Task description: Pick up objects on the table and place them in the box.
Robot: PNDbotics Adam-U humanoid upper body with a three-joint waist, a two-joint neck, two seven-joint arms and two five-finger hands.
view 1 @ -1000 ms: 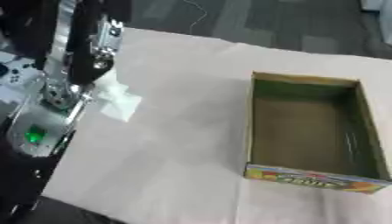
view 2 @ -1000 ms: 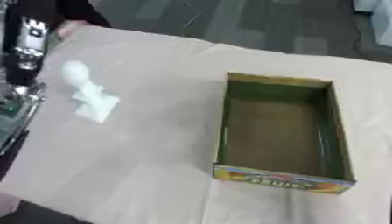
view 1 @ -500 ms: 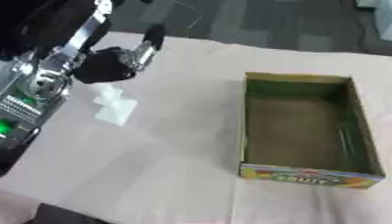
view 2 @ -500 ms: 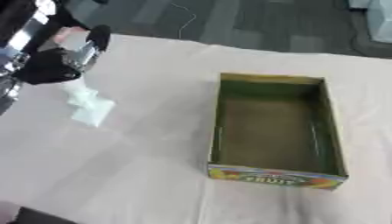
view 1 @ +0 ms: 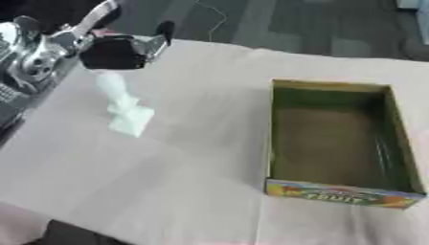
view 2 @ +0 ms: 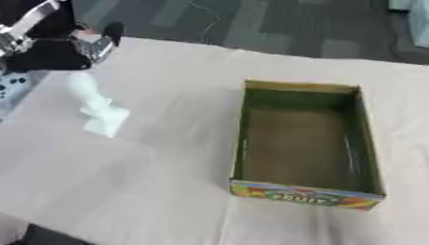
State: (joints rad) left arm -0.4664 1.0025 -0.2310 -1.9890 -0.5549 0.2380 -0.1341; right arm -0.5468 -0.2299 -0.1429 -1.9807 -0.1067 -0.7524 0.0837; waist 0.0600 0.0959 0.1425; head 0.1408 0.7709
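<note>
One legible marking: the word "FRUIT" on the colourful near end panel of the box (view 2: pixel 307 196), which stands well to the right of the left hand (view 1: pixel 113 51). Nothing else readable.

1. the box (view 1: pixel 335 139) sits on the table (view 1: pixel 193 172), toward the right side;
2. a small figure (view 1: pixel 124 109) lies on the table well left of the box;
3. the left hand (view 1: pixel 113 51) hangs just behind the figure, at the table's far left.
</note>
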